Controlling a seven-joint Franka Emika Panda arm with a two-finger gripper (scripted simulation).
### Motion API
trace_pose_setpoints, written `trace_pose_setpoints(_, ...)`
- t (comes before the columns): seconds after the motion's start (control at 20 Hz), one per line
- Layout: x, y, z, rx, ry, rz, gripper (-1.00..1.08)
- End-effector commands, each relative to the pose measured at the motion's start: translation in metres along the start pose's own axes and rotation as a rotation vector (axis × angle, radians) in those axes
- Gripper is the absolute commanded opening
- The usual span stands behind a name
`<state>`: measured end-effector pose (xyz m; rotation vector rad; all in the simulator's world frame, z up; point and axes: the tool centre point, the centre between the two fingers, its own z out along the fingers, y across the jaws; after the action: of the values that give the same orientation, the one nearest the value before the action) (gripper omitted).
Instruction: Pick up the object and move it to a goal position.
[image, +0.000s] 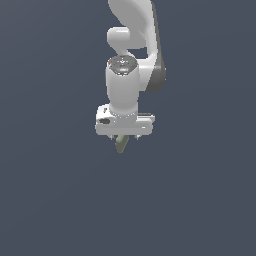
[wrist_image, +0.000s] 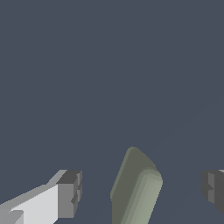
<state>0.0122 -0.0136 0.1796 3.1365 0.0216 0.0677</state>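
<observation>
The object (wrist_image: 135, 188) is a small olive-green rod with rounded ends. In the wrist view it lies between the two dark finger pads (wrist_image: 70, 192), with a gap on each side, so neither pad touches it. My gripper (wrist_image: 141, 190) is open around it. In the exterior view the white hand (image: 124, 125) hangs straight down, and the object (image: 120, 145) pokes out just below it. The gripper (image: 123, 138) fingers are mostly hidden under the hand there.
A plain dark blue-grey surface (image: 60, 200) fills both views. The white arm (image: 135, 30) rises behind the hand toward the top of the exterior view. No other objects show.
</observation>
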Motion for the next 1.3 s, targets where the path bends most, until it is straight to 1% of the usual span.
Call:
trace_pose_setpoints(0.0, -0.002, 0.000, 0.001, 0.000, -0.001, 0.007, 1.00)
trace_pose_setpoints(0.35, -0.017, 0.002, 0.007, 0.000, -0.010, 0.085, 1.00)
trace_pose_setpoints(0.95, -0.064, 0.009, 0.026, -0.003, -0.037, 0.321, 1.00)
trace_pose_setpoints(1.25, -0.076, 0.011, 0.030, -0.004, -0.043, 0.378, 1.00)
